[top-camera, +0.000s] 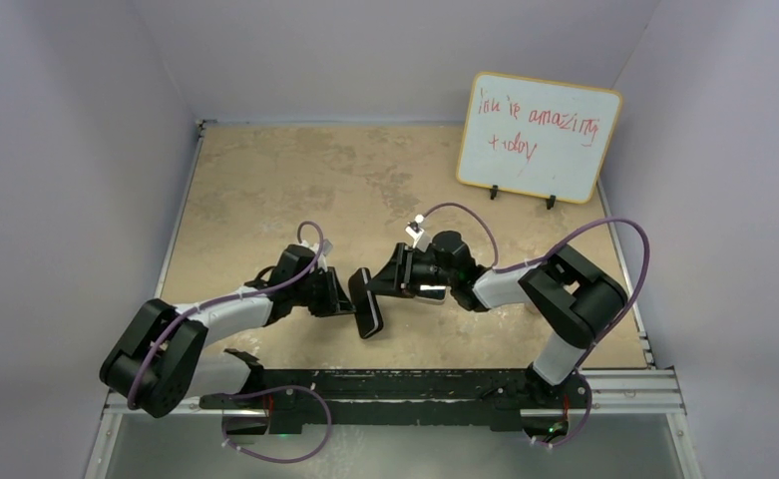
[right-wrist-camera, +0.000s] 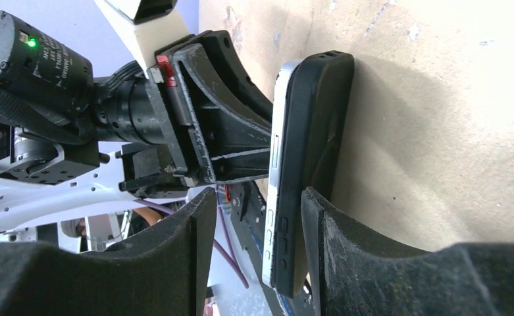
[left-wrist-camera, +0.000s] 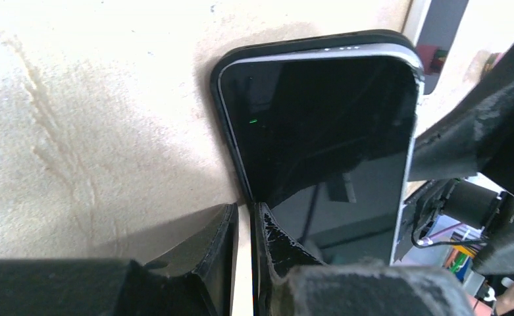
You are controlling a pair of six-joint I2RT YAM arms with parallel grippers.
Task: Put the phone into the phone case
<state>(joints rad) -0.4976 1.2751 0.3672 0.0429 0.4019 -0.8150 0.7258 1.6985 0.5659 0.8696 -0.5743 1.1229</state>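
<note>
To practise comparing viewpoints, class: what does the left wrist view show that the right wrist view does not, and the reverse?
Only the left wrist view shows the phone face on, its dark screen filling the view. Only the right wrist view shows the phone's silver side edge with its buttons, the phone case behind it, and the left end effector reaching in from the screen side. Both show the phone with its case, and the tan table.

The phone (left-wrist-camera: 320,145) lies against the phone case (right-wrist-camera: 316,131); the whiteboard (top-camera: 540,135) stands behind, rightward.

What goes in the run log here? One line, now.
step: seating | left gripper: nearly shut, against phone | right gripper: open, straddling both | fit: silver side uncovered
</note>
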